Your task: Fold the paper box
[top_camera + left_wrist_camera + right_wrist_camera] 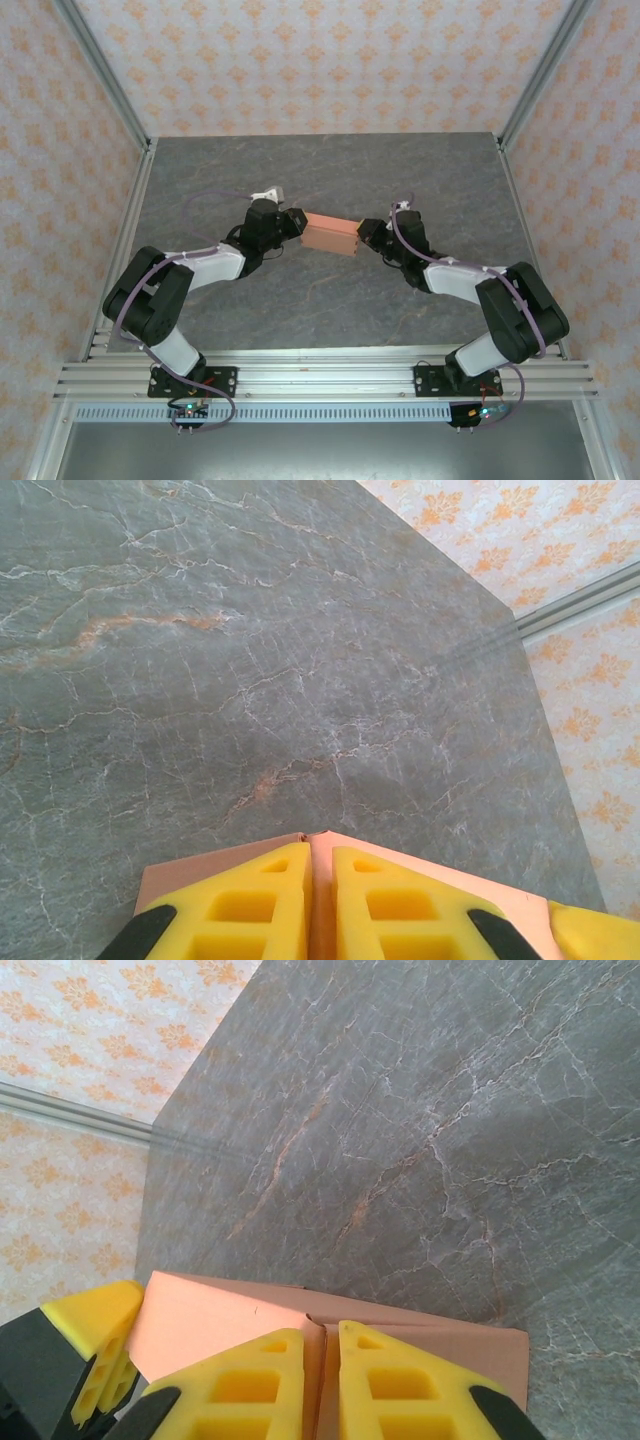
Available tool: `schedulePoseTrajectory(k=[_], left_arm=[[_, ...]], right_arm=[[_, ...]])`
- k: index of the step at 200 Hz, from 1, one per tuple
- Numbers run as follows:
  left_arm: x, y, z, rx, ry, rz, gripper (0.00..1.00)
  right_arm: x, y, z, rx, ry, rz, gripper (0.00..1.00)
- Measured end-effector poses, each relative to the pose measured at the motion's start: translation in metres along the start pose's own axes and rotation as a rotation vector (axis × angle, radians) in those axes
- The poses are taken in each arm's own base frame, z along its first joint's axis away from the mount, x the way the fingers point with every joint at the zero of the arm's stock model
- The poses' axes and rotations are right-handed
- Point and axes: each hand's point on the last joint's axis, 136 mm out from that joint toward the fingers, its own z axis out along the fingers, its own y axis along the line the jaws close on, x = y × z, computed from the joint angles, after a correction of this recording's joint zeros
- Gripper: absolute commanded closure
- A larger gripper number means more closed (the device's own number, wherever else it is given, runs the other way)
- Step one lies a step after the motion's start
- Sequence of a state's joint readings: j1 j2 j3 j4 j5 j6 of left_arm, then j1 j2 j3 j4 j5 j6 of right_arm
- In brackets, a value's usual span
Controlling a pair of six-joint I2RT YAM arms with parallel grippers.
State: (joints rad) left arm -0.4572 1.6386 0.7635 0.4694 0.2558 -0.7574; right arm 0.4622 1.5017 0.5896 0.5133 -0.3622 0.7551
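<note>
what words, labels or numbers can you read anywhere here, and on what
No readable text in any view.
Salmon-orange thin card paper box: plain, no print.
Grey marble-patterned table top: no markings.
Orange floral-patterned walls: ornament only, no lettering.
Small circuit boards at the arm bases: too small to read.

— What is the paper box made of?
— Thin salmon-orange card. It's matt and smooth, with crisp creases.
— And the bench?
— A grey stone-look top, veined like marble, smooth with a dull sheen.
— The fingers of the left hand?
— Matt yellow plastic or rubber, moulded with pockets. The frame rails are ribbed bare metal, and the walls look like patterned paper.
</note>
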Motion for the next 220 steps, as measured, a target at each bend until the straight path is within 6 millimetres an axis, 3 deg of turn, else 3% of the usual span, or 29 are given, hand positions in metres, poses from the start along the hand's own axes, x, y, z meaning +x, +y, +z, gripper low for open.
schedulePoseTrajectory(k=[65, 155, 173, 220], left_arm=[[0.001, 0.001, -0.006, -0.024, 0.021, 0.031, 0.8], [0.007, 0.011, -0.012, -0.078, 0.101, 0.047, 0.54], [0.008, 0.012, -0.012, -0.07, 0.116, 0.041, 0.55], [0.01, 0.005, -0.009, -0.023, 0.132, 0.031, 0.74]], right_arm=[[-0.005, 0.006, 0.0, 0.049, 0.001, -0.085, 0.9], [-0.005, 0.01, -0.002, 0.111, 0.051, -0.192, 0.89], [-0.005, 0.01, -0.002, 0.116, 0.057, -0.201, 0.88], [-0.004, 0.008, -0.001, 0.129, 0.073, -0.207, 0.76]])
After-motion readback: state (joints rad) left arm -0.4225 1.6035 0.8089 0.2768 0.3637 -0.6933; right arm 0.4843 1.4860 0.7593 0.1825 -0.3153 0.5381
